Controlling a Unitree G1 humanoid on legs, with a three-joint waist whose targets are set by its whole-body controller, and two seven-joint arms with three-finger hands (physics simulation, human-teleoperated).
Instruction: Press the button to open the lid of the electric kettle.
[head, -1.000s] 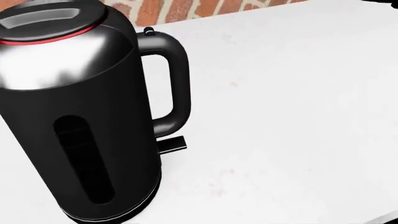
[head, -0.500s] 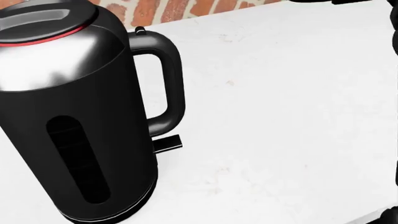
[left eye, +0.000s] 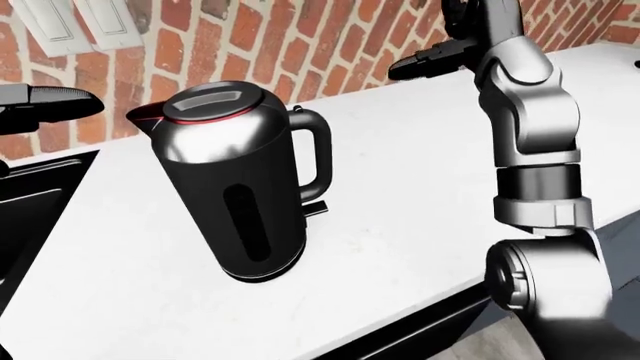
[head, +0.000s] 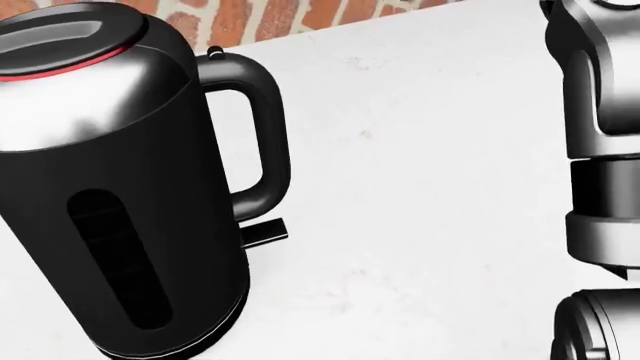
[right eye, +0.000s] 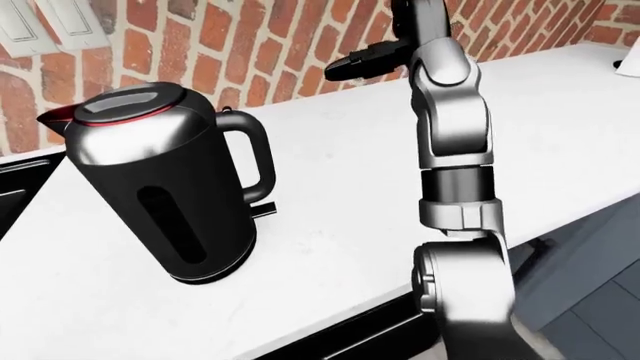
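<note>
Standing upright on the white bench (left eye: 420, 187), toward the left of the left-eye view, is the black and silver electric kettle (left eye: 235, 195). Its lid (left eye: 210, 101), ringed in red, is seen lying flat and closed, so the task is judged not yet done. A small button (head: 215, 53) is seen at the top of the handle (left eye: 318, 150), on the kettle's right side in that view; nothing is touching it.

At the far left edge of the left-eye view, a dark shape, probably the left hand (left eye: 45, 105), is held level with the lid and apart from it; its fingers cannot be made out. To the right, the right arm (right eye: 455, 135) is raised high, with the right hand (right eye: 375, 60) well above and to the right of the kettle. Nothing is held in it; whether its fingers are spread cannot be told. The reach to the button and the press are judged to remain.
</note>
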